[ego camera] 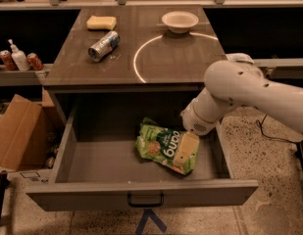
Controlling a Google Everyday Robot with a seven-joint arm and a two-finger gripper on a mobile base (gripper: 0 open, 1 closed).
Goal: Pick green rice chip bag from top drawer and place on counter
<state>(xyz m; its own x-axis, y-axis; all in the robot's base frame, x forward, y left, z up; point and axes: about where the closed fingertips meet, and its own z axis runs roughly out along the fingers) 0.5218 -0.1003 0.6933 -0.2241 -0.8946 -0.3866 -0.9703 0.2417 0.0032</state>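
The green rice chip bag lies crumpled on the floor of the open top drawer, right of its middle. My gripper reaches down into the drawer from the right and is still above the bag's right end. The white arm comes in from the right, over the drawer's right wall. The counter is the dark cabinet top above the drawer, marked with a white arc.
On the counter lie a silver can on its side, a yellow sponge and a white bowl. A brown cardboard box stands on the floor at the left. A low shelf there holds cans and a bottle.
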